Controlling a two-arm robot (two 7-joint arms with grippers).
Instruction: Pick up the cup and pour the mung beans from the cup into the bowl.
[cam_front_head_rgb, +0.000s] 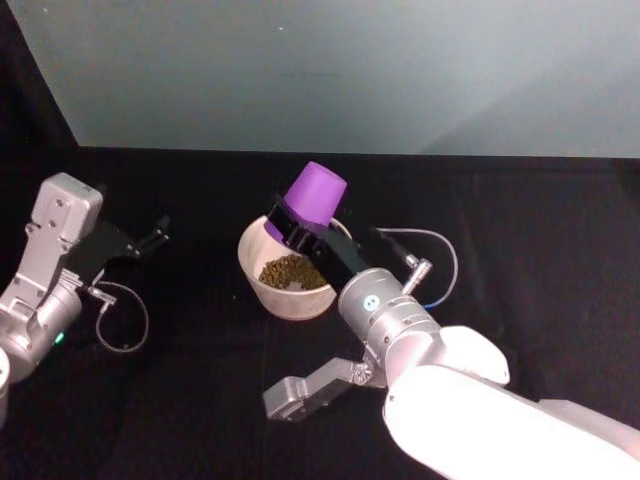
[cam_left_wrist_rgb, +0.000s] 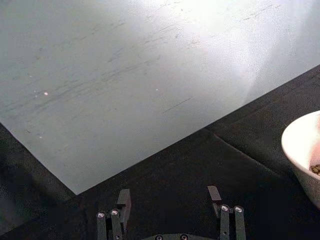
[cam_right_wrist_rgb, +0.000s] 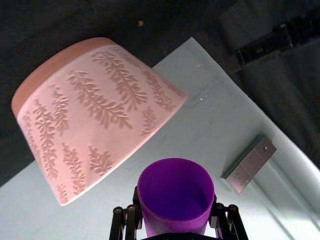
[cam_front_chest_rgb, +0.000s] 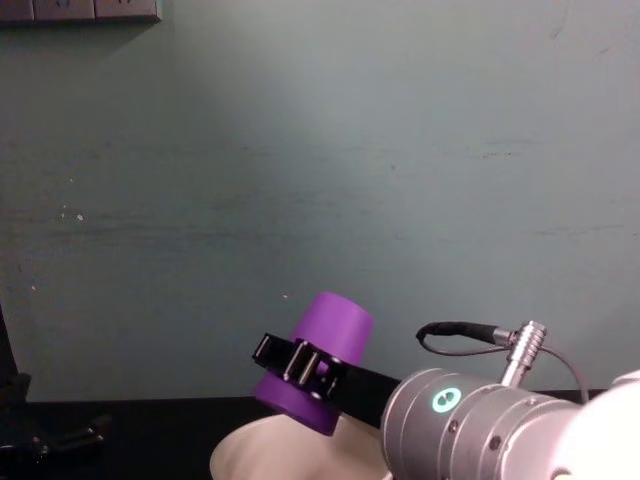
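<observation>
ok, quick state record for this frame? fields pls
cup: tipped base-up, mouth down over the bowl
right tool: shut on cup, above bowl
beans: piled in bowl
bowl: upright on black table
left tool: open, idle, off to the bowl's left, touching nothing

A black table (cam_front_head_rgb: 540, 230), covered in dark matte cloth, runs back to a pale grey-green wall (cam_front_head_rgb: 330, 70). Directly on the cloth stands the off-white bowl (cam_front_head_rgb: 292, 300), upright, a little left of the table's middle and set well in from the back edge.
</observation>
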